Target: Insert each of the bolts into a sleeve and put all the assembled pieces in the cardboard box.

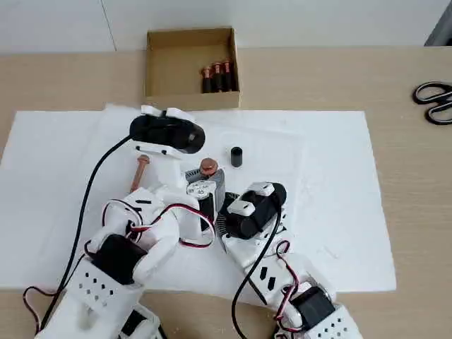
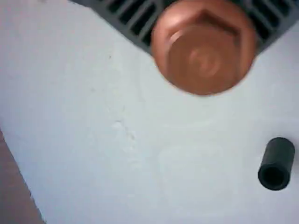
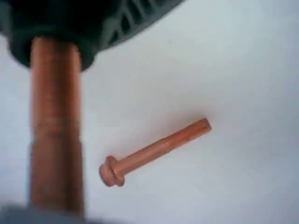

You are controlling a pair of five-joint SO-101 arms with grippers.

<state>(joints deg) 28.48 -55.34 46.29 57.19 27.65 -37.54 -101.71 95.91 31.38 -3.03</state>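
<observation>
A copper bolt (image 1: 208,167) is held upright over the white paper, with my left gripper (image 1: 203,183) shut on it. Its hexagonal head (image 2: 204,51) sits in front of a dark slotted finger (image 2: 124,14). The shaft (image 3: 55,126) runs into a black sleeve (image 3: 28,44), and my right gripper (image 1: 216,200) appears shut on that sleeve beside its own slotted finger (image 3: 135,18). A loose bolt (image 1: 140,171) (image 3: 154,151) lies on the paper to the left. A loose black sleeve (image 1: 236,157) (image 2: 275,163) stands to the right. The cardboard box (image 1: 173,67) at the back holds three assembled pieces (image 1: 217,78).
White paper (image 1: 332,191) covers the middle of the wooden table. Scissors (image 1: 434,101) lie at the far right edge. Both arms' bases and cables (image 1: 85,212) crowd the near edge.
</observation>
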